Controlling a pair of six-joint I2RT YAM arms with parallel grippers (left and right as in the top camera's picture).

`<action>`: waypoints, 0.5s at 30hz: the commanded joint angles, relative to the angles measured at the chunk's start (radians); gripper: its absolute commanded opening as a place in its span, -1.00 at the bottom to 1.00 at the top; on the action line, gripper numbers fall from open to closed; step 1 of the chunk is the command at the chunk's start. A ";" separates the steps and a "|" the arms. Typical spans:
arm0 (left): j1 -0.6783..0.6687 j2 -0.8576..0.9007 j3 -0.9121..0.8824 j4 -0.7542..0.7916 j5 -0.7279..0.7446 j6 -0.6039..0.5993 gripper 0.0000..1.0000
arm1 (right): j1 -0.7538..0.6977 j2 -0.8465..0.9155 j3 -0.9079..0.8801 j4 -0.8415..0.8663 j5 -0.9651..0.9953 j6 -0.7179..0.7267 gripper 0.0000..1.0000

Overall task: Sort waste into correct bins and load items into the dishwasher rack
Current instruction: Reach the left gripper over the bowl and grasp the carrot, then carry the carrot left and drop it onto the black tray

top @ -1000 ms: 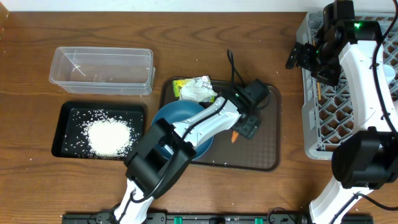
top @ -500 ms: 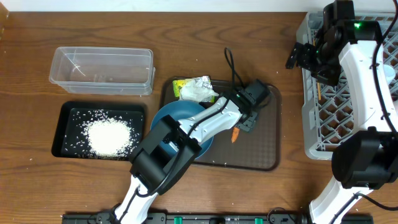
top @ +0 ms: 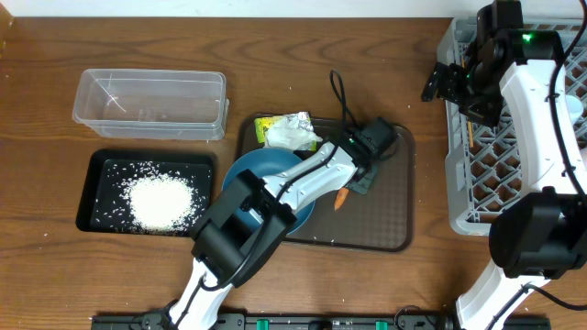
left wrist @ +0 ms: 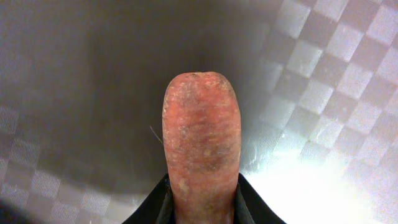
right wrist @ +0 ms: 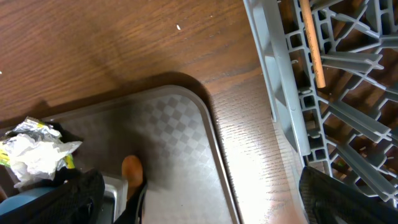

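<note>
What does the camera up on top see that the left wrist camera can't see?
Only the overhead view shows the white rice pile in the shallow black tray, the clear plastic container, the large blue bowl, the crumpled white-and-green wrapper and the grey lattice rack. Only the left wrist view shows the wrinkly skin of the small orange carrot, with black pincer fingers hugging its base. Both show that carrot and the brown serving tray.

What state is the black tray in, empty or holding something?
Holding rice: the overhead view shows a white heap of rice in the black tray, with loose grains scattered around the heap on the tray floor.
</note>
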 commanded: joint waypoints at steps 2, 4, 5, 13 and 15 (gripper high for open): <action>0.007 -0.114 0.005 -0.029 0.007 -0.023 -0.63 | 0.002 -0.014 0.003 -0.001 0.002 0.000 0.99; 0.020 -0.167 0.005 -0.052 0.007 -0.029 -0.63 | 0.002 -0.014 0.003 -0.001 0.002 0.000 0.99; 0.031 -0.193 0.005 -0.067 0.007 -0.029 -0.63 | 0.002 -0.014 0.003 -0.001 0.002 0.000 0.98; 0.271 -0.402 0.005 -0.262 0.007 -0.103 -0.63 | 0.002 -0.014 0.003 -0.001 0.002 0.000 0.99; 0.362 -0.438 0.005 -0.322 0.007 -0.130 -0.63 | 0.002 -0.014 0.003 -0.001 0.002 0.000 0.98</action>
